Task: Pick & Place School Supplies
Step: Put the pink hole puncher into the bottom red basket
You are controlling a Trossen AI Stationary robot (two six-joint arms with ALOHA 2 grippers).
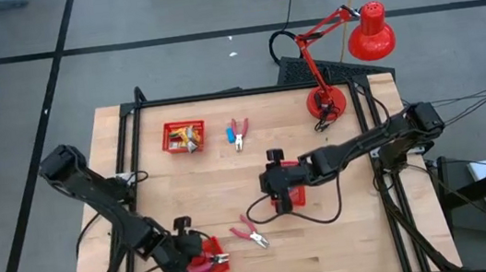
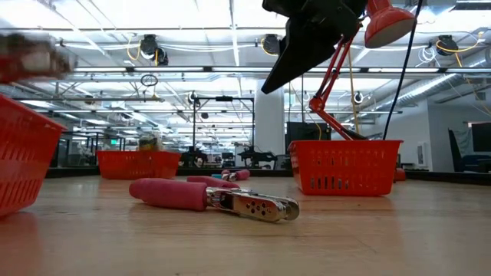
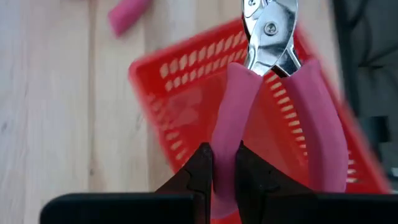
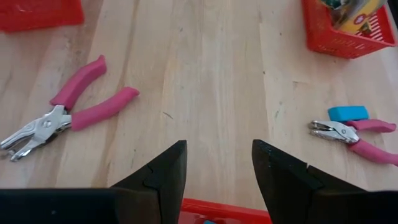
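Observation:
My left gripper hangs over a red mesh basket at the table's near left, shut on a pink-handled tool with a silver head. My right gripper stands open at mid-table with nothing between its fingers, above another red basket. A second pink-handled tool lies flat on the wood between the two arms. A third lies farther back beside a light-blue block. The far-left basket holds several small supplies. My left gripper pinches one pink handle of the tool between its two fingers, toward the handle's free end. The fingers slant downward, and the tool runs on in line with them, silver head farthest out. The second handle stands free alongside. The tool is clear of the basket below.
A red desk lamp stands at the far right of the table, its shade beyond the edge. Bare wood lies between the baskets. A dark frame rims the table's back and sides.

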